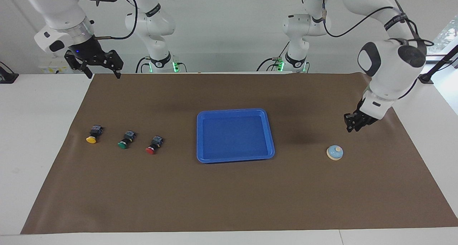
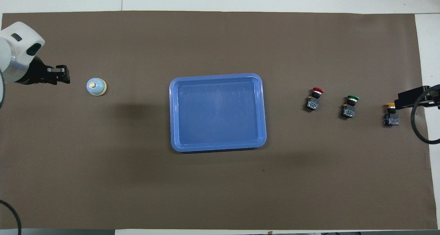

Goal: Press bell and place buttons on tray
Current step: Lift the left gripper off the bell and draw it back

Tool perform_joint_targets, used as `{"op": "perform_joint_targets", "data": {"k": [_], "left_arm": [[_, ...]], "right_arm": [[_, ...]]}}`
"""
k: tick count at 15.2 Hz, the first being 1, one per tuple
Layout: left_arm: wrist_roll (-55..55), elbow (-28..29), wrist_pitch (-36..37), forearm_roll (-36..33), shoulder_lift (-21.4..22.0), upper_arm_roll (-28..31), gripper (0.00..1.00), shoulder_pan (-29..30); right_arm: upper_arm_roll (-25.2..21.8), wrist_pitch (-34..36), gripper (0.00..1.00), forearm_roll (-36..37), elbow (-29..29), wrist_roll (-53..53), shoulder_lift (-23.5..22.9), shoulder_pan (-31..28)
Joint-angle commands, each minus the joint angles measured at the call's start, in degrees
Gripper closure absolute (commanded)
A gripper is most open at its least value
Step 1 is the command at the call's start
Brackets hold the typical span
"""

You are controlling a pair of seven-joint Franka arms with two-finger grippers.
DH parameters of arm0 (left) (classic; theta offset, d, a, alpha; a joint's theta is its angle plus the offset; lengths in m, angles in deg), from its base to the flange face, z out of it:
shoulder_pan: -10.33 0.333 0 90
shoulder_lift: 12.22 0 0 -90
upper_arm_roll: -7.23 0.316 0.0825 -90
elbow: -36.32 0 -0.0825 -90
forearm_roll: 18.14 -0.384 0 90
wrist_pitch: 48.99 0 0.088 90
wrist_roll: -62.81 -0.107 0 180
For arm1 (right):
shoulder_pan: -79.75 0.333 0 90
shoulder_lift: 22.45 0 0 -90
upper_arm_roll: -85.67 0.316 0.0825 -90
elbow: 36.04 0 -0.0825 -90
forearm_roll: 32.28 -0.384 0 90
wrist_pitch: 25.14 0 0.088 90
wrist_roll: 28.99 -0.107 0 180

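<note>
The left gripper (image 1: 352,128) hangs in the air beside the bell (image 1: 335,152), not touching it; I cannot tell its opening. The right gripper (image 1: 101,73) waits, fingers wide, well apart from the buttons (image 1: 123,140) and tray (image 1: 269,130).

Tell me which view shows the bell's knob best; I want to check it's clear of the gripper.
The overhead view: the bell is seen from above, its cream knob centred on the dome, the left gripper well aside. The facing view shows the bell slantwise, knob smaller, with the left gripper raised above the mat.
</note>
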Motion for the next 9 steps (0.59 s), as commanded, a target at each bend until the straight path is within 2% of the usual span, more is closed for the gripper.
{"op": "perform_joint_targets", "data": {"k": [1, 3, 6, 9], "left_arm": [[0.5, 1.8, 4.8, -0.1, 5.8, 0.0, 0.00, 0.1], [0.5, 1.6, 9.1, -0.1, 7.4, 0.0, 0.00, 0.3], [0.5, -2.5, 15.6, -0.1, 7.9, 0.0, 0.00, 0.3], [0.0, -3.5, 17.8, -0.1, 9.1, 0.0, 0.00, 0.3]], "right_arm": [[0.0, -0.3, 0.00, -1.4, 1.6, 1.3, 1.4, -0.5], [0.0, -0.3, 0.00, -1.4, 1.6, 1.3, 1.4, -0.5], [0.0, -0.3, 0.00, -1.4, 1.6, 1.3, 1.4, -0.5], [0.0, -0.2, 0.00, -1.4, 1.6, 1.6, 1.5, -0.5]]}}
